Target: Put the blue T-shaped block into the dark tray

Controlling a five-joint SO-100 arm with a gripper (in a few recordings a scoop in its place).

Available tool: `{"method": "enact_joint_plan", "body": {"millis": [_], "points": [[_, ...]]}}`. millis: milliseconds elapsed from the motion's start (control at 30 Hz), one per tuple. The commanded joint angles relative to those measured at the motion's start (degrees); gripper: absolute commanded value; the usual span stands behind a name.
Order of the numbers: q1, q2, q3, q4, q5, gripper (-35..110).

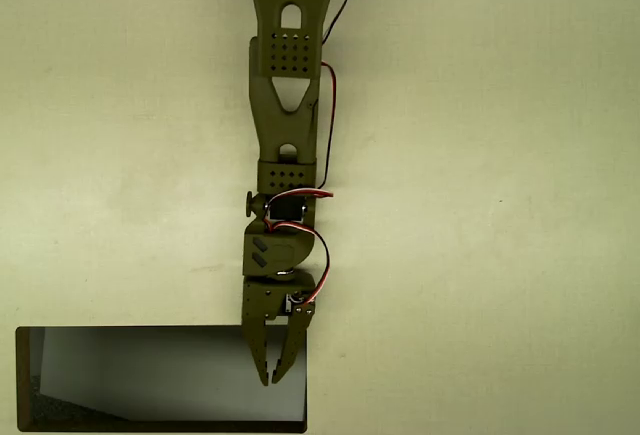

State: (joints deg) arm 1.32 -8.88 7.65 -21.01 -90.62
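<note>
In the overhead view there is one arm (288, 105), olive green, reaching down the picture from the top edge, with red and black wires looped along its right side. There is one dark tray (24, 380), a wide rectangle with a thin dark rim, lying at the lower left of the pale bench (500, 205); its inside is light grey over most of the floor and darkens to near black along the lower left edge. One end effector (270, 375) hangs over the right end of the tray, just inside its right rim, pointing toward the bottom of the picture. Its two fingers are drawn together so that the tips nearly meet, with a wider, wedge-shaped gap between them higher up, and nothing can be made out between them. The blue T-shaped block cannot be made out anywhere on the bench or on the visible tray floor. The arm's own body covers a narrow strip of the tray's top rim.
</note>
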Motion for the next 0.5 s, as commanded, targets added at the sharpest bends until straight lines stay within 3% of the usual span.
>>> {"method": "enact_joint_plan", "body": {"millis": [0, 467], "points": [[-1.0, -0.1, 1.3, -5.1, 0.6, 0], [-3.3, -0.1, 8.9, -15.6, -1.4, 0]]}}
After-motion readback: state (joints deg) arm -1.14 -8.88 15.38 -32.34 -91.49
